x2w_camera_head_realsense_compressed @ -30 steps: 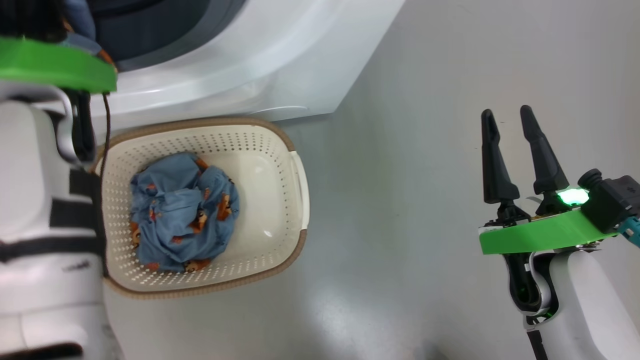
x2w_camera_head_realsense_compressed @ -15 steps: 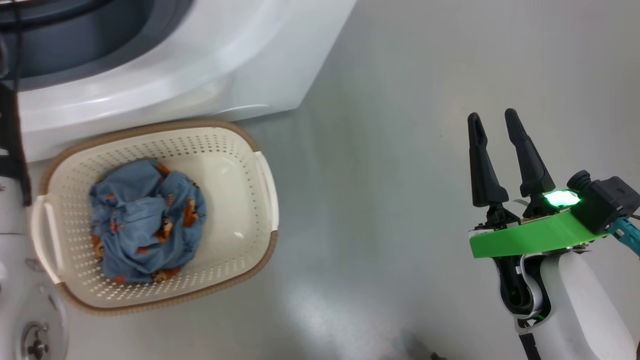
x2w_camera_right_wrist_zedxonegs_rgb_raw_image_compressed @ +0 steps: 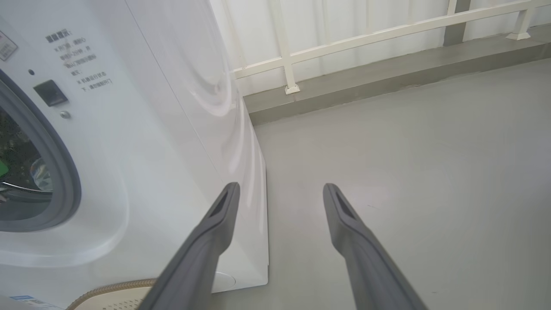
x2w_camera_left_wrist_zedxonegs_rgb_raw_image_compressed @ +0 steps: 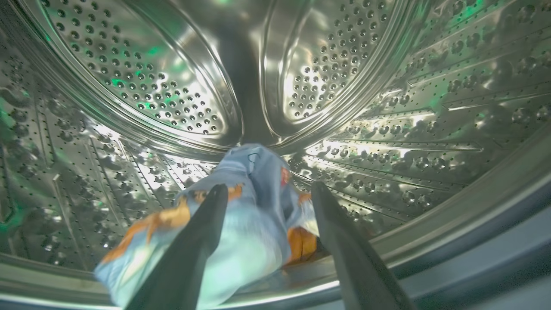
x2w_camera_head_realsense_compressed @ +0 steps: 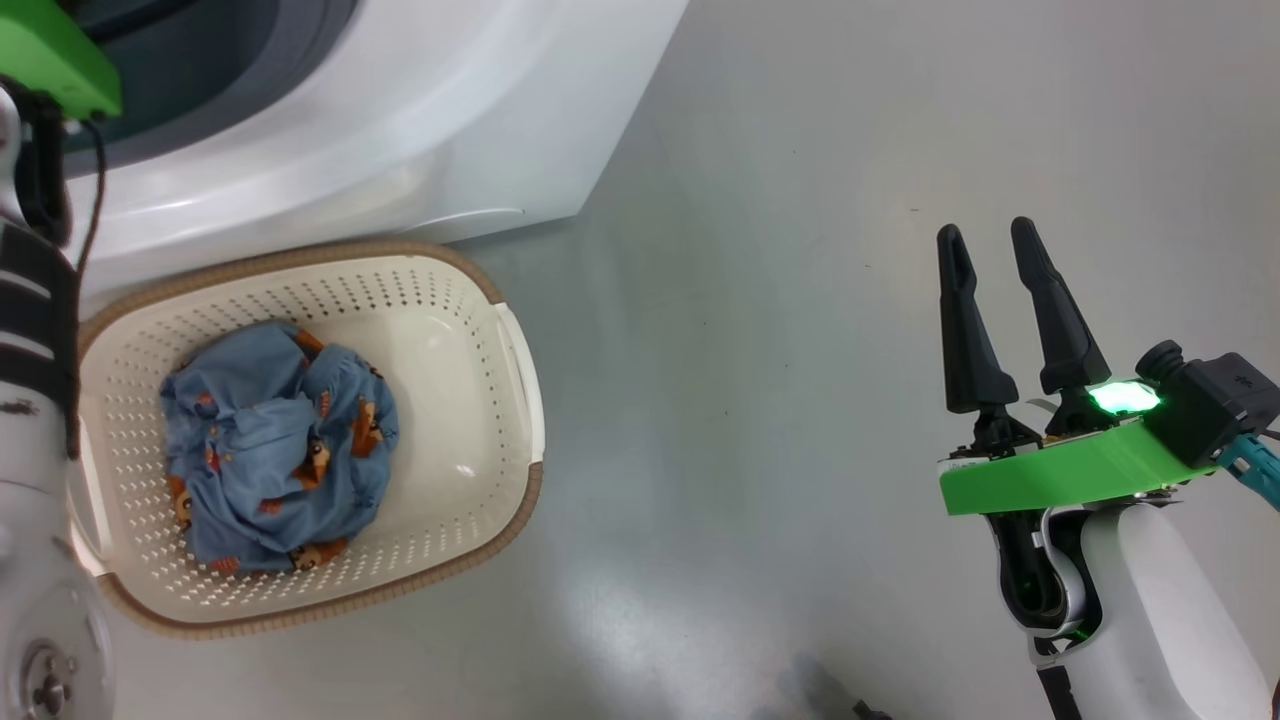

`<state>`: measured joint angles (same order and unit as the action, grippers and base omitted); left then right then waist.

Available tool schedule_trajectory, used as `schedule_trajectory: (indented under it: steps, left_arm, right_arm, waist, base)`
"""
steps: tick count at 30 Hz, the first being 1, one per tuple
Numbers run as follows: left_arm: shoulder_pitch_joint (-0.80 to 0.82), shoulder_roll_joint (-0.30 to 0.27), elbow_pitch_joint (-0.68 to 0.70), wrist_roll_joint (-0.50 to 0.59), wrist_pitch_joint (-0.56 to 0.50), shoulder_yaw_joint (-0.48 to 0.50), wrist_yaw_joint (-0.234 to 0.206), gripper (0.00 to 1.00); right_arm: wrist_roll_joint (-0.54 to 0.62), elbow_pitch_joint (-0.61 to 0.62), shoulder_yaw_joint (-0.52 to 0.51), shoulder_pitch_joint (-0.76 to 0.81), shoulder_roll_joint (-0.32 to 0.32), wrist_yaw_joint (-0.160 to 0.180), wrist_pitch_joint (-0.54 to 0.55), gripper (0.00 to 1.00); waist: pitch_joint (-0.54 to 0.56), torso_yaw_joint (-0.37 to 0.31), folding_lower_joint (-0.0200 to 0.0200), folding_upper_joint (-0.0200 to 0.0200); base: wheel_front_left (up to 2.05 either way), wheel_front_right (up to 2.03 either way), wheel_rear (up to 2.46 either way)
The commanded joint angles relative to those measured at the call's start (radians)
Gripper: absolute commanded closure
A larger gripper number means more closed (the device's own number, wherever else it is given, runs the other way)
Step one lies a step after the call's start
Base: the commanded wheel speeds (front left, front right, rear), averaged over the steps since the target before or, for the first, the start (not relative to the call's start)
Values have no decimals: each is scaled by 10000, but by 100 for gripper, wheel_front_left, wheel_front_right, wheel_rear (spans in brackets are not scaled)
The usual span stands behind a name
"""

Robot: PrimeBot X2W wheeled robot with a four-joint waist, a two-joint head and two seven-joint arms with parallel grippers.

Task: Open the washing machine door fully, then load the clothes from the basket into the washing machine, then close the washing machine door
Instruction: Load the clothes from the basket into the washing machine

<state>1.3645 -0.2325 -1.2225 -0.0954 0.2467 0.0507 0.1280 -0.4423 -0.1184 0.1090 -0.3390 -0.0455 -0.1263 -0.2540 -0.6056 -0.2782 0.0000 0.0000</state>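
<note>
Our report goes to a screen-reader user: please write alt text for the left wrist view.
A light blue garment with orange prints shows, blurred, low in the steel drum, just past the left tool's two spread dark fingers.

One washing machine (x2w_camera_head_realsense_compressed: 400, 120), one basket (x2w_camera_head_realsense_compressed: 522, 350), two garments (x2w_camera_head_realsense_compressed: 270, 440) (x2w_camera_left_wrist_zedxonegs_rgb_raw_image_compressed: 258, 202) (one in the basket, one in the drum (x2w_camera_left_wrist_zedxonegs_rgb_raw_image_compressed: 129, 77)), two grippers (x2w_camera_left_wrist_zedxonegs_rgb_raw_image_compressed: 270, 186) (x2w_camera_head_realsense_compressed: 985, 235).

Front of washing machine (x2w_camera_right_wrist_zedxonegs_rgb_raw_image_compressed: 142, 142): short rows of grey print (x2w_camera_right_wrist_zedxonegs_rgb_raw_image_compressed: 79, 60) on the white panel above a small dark square; characters too small to read.
Upper left edge: pale sticker (x2w_camera_right_wrist_zedxonegs_rgb_raw_image_compressed: 6, 46), cut by the frame, print illegible.
Lower front corner: blue label (x2w_camera_right_wrist_zedxonegs_rgb_raw_image_compressed: 23, 298), wording unreadable.
Brand, numbers: none legible.
</note>
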Motion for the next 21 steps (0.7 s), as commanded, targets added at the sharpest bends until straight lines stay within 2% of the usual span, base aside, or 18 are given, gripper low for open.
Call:
schedule_trajectory:
  steps: [1,11,21]
  left_arm:
    - [278,-398,14,161,33,-89,-9,0]
    - [-237,-219,-129,-337,141,56,8,0]
    - [-1824,243,1626,-717,149,283,18,0]
  right_arm:
    - [-101,200,143,69,-47,-44,-78,0]
    - [-66,122,104,142,-47,-44,-78,0]
    - [203,80,-66,216,-47,-44,-78,0]
  waist:
    - [57,53,0,0]
    - [401,232,0,0]
    - [757,504,0,0]
  base:
    - [0,0,0]
    - [0,0,0]
    - [0,0,0]
